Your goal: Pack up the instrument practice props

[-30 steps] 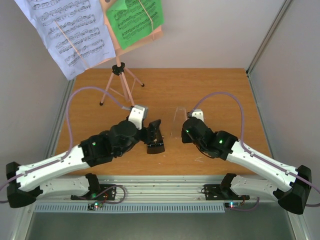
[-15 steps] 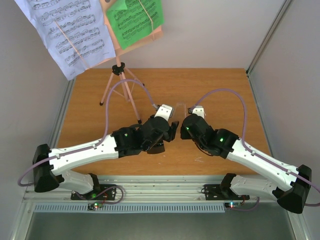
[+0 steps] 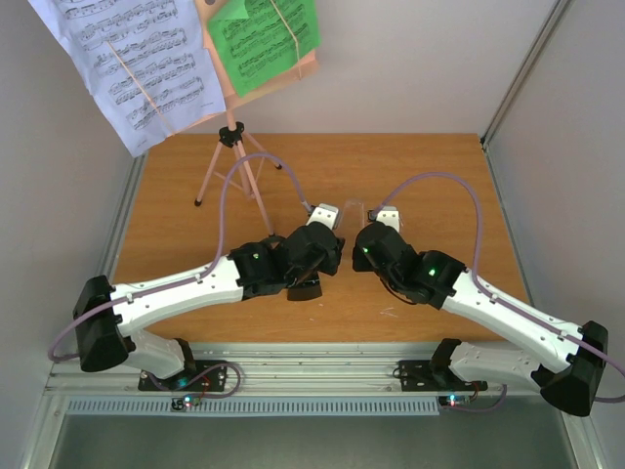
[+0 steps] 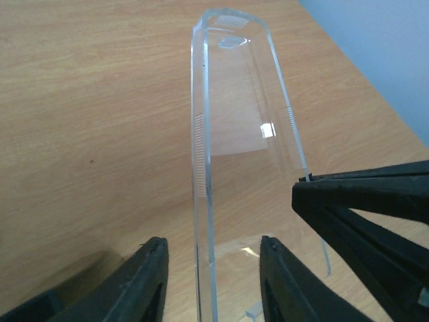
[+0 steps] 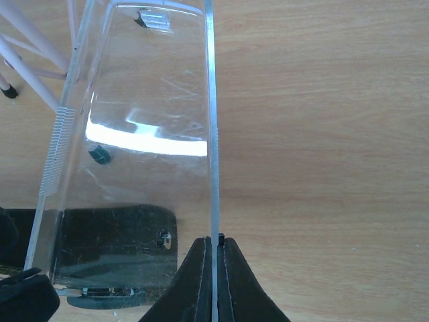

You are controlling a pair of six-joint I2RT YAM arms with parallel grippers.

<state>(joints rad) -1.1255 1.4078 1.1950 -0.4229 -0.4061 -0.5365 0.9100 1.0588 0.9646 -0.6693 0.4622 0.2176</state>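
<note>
1. the table carried all the props in the open; by my judgement nothing was packed yet.
2. the pink music stand stood unfolded at the far left, so folding it was left to do.
3. the white sheet and green sheet sat on its desk, not yet removed.
4. the black metronome lay near the middle, uncovered.
5. the clear cover was just right of it, between both arms.
6. the right gripper pinched the cover's thin edge, jaws pressed onto it.
7. the left gripper straddled another edge, jaws spread and not touching.
</note>
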